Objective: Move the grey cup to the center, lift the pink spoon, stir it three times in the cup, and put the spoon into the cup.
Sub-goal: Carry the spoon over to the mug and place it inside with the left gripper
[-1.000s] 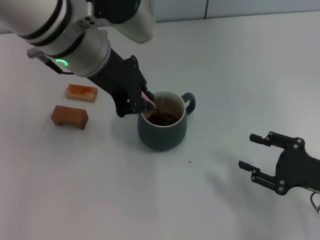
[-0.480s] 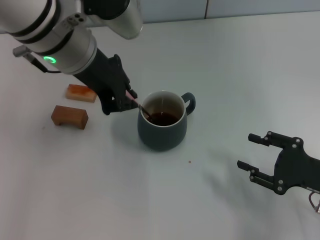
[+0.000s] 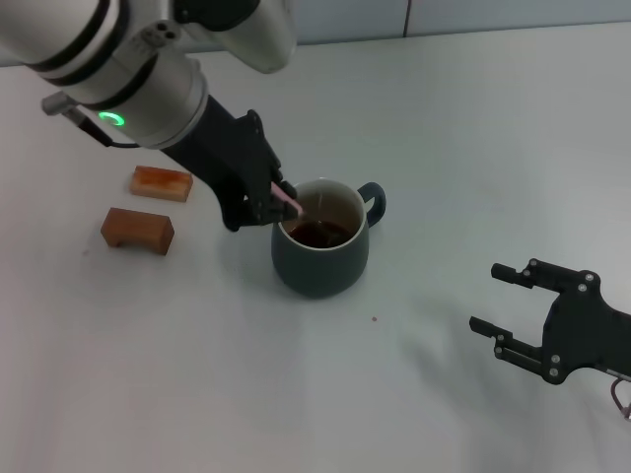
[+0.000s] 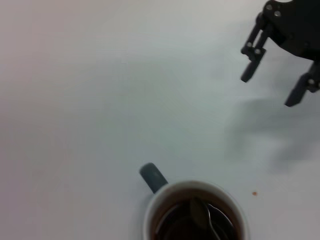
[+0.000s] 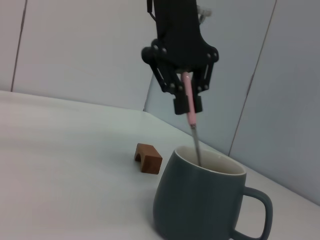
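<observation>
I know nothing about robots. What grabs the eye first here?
Near the table's middle stands the grey cup, dark liquid inside. The left tool holds the pink spoon by its handle, its bowl dipped in the liquid. Two brown blocks lie to the cup's left; the right tool waits, open, far right.

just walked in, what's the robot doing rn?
The left gripper holds the pink spoon by its handle, nearly upright, with the metal end dipped into the dark liquid in the grey cup. It looks like stirring is under way; the spoon has not been let go. The right gripper is open and idle above the table, off to the cup's right. Two brown blocks sit to the cup's left.
</observation>
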`<action>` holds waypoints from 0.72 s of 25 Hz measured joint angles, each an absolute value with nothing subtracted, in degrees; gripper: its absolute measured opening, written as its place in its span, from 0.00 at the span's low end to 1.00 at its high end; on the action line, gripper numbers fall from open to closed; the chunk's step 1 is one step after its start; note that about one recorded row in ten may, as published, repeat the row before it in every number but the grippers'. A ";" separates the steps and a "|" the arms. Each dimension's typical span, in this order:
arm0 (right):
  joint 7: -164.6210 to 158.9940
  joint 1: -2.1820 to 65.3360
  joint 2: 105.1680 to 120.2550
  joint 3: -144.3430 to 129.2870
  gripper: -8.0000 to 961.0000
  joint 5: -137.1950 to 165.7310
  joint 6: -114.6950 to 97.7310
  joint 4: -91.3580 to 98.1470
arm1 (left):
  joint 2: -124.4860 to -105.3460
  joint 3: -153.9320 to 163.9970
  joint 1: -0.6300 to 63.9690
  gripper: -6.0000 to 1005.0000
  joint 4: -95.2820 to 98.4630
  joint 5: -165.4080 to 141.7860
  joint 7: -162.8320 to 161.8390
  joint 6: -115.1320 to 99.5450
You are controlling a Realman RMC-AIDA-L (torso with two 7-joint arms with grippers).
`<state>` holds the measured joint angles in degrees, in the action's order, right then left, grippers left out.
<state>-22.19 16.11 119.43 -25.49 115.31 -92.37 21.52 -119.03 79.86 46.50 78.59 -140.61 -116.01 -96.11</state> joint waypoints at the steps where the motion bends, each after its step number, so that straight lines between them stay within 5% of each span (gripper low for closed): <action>1: -22.28 16.11 119.43 -25.48 0.65 115.32 -92.47 21.62 | -119.04 80.06 46.53 0.15 78.43 -140.61 -116.03 -95.58; 18: -22.68 16.15 119.44 -25.48 0.65 115.31 -92.73 21.63 | -118.76 77.96 45.99 0.15 78.03 -142.65 -117.46 -97.42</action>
<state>-22.68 16.15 119.44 -25.49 115.31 -92.73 21.63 -118.76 77.96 45.99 78.03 -142.65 -117.46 -97.42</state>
